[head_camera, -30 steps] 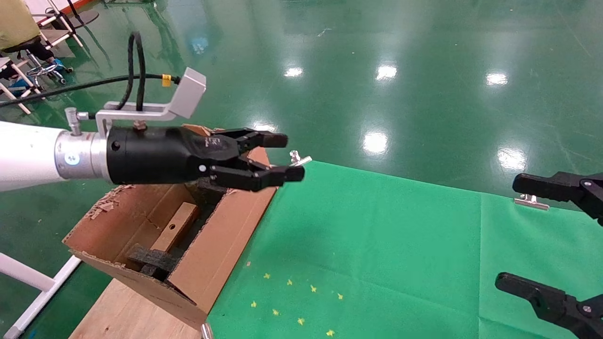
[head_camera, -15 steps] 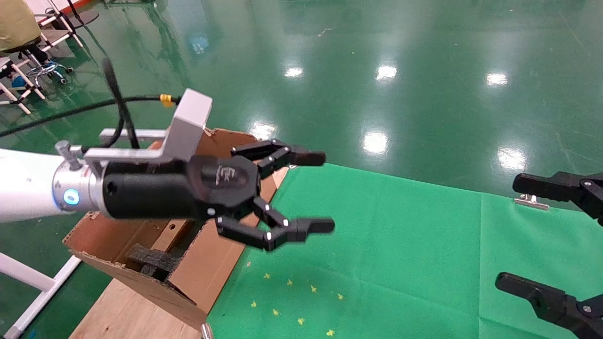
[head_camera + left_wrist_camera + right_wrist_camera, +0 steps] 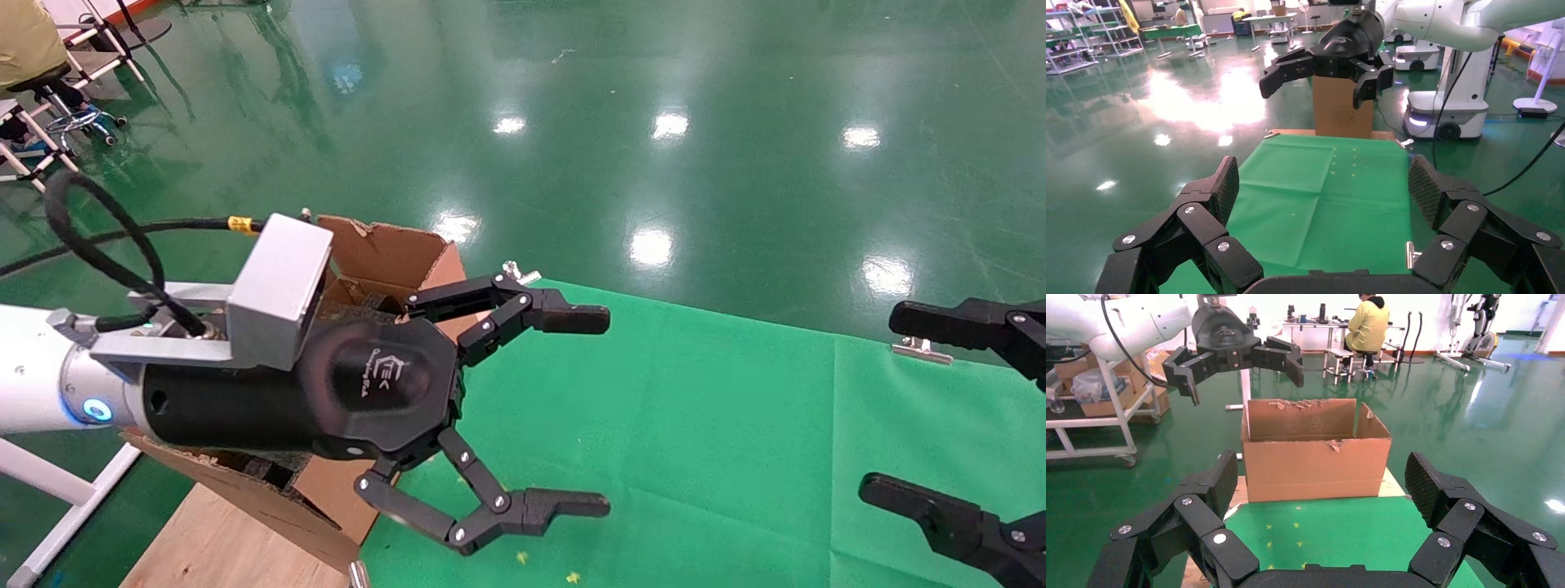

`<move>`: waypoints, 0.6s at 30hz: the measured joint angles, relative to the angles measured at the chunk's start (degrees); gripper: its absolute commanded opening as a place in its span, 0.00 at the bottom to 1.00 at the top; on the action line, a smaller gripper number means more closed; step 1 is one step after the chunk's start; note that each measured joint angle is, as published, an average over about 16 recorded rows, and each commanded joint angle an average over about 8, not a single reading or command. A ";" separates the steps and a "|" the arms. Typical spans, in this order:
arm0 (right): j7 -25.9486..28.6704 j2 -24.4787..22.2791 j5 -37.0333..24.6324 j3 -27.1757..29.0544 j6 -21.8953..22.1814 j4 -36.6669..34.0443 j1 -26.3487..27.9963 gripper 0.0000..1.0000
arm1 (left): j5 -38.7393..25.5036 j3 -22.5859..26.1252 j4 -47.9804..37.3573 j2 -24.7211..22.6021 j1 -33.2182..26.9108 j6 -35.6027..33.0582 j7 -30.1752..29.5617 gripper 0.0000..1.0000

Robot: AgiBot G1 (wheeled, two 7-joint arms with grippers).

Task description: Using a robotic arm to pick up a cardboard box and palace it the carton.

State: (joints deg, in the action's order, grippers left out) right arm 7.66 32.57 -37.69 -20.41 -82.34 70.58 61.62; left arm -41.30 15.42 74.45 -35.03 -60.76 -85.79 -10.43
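The white robotic arm (image 3: 33,392) reaches in from the left of the head view. Its black gripper (image 3: 588,412) is open wide and holds nothing, and it hangs in front of the carton (image 3: 384,253) at the edge of the green cloth. That torn-edged brown carton (image 3: 1315,462) stands on the wooden table end. The cardboard box is hidden behind the arm's gripper body. My left gripper (image 3: 1324,184) is open and empty over the cloth, beside the carton (image 3: 1343,113). My right gripper (image 3: 880,400) is parked at the right edge, open and empty (image 3: 1322,478).
The green cloth (image 3: 695,425) covers the table, held by metal clips (image 3: 919,349), with small yellow marks (image 3: 1281,527) near the carton. Bare wood (image 3: 212,539) lies under the carton. A seated person (image 3: 1367,324) and white frames stand on the green floor beyond.
The white arm's gripper has come nearer and higher, turned, and spread its fingers wide. It now covers the carton's inside, where the cardboard box showed before. My right gripper has not moved.
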 measured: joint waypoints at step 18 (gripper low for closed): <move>0.00 0.00 0.00 0.00 0.00 0.00 0.00 1.00 | -0.33 0.39 -0.61 0.01 -0.52 0.05 -0.27 1.00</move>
State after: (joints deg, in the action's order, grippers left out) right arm 7.66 32.57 -37.69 -20.41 -82.34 70.58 61.62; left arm -41.63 15.81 73.84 -35.02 -61.28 -85.73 -10.70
